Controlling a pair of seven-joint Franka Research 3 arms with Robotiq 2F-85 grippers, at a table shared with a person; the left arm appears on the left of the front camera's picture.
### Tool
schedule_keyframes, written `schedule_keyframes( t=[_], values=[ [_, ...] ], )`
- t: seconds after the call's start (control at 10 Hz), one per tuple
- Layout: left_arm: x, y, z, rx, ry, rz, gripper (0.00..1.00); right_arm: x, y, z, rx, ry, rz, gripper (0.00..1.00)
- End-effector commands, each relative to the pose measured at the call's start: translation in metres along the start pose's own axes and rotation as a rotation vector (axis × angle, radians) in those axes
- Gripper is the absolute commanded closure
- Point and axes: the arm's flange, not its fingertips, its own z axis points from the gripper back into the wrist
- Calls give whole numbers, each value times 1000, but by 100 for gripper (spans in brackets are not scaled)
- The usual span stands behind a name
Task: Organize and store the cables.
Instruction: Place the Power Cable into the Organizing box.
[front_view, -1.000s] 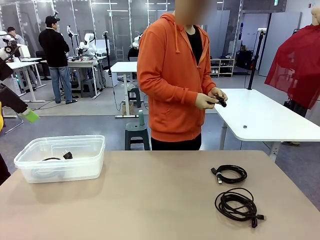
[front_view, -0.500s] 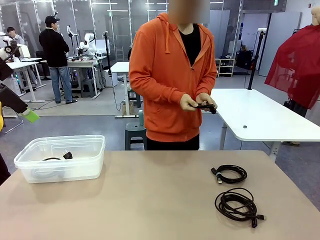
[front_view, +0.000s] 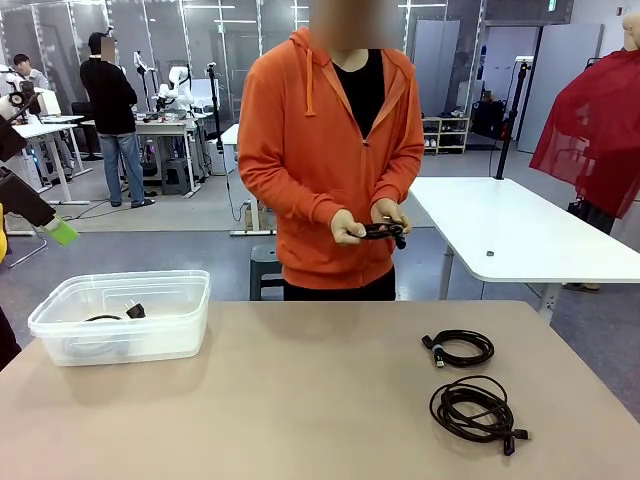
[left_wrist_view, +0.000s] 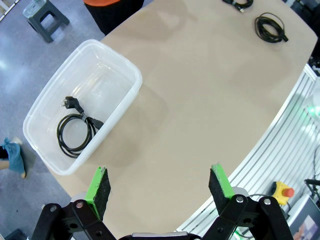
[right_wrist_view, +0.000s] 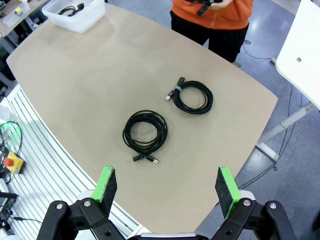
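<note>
Desk (front_view: 300, 400): tan top, carries the container and two cables.
Person (front_view: 330, 150): stands at the far edge in an orange hoodie.
Container (front_view: 150, 345): clear plastic, on the desk's left end.
Left gripper (left_wrist_view: 159, 172): released, fingers wide apart, high above the container.
Right gripper (right_wrist_view: 165, 172): released, fingers wide apart, high above the desk's right end.
Near cable (front_view: 441, 408): coiled on the desk's right side.
Far cable (front_view: 485, 350): coiled just beyond the near cable, apart from it.
Stored cable (left_wrist_view: 75, 132): coiled inside the container, plug visible.
Held cable (front_view: 375, 232): in both of the person's hands (front_view: 347, 228) at waist height.
</note>
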Motion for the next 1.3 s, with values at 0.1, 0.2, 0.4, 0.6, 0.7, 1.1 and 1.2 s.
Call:
schedule_keyframes(
  t=[0.1, 0.2, 0.4, 0.6, 0.7, 1.1, 1.2],
  values=[
    [-3, -3, 0, -2, -3, 6, 0, 0, 1, 0, 1, -7, 4, 0],
    [-3, -3, 0, -2, -3, 6, 0, 0, 1, 0, 1, -7, 4, 0],
    [-3, -3, 0, -2, -3, 6, 0, 0, 1, 0, 1, -7, 4, 0],
    [-3, -3, 0, -2, -3, 6, 0, 0, 1, 0, 1, -7, 4, 0],
    [-3, -3, 0, -2, -3, 6, 0, 0, 1, 0, 1, -7, 4, 0],
    [-3, -3, 0, -2, -3, 6, 0, 0, 1, 0, 1, -7, 4, 0],
    [-3, -3, 0, -2, -3, 6, 0, 0, 1, 0, 1, -7, 4, 0]
  ],
)
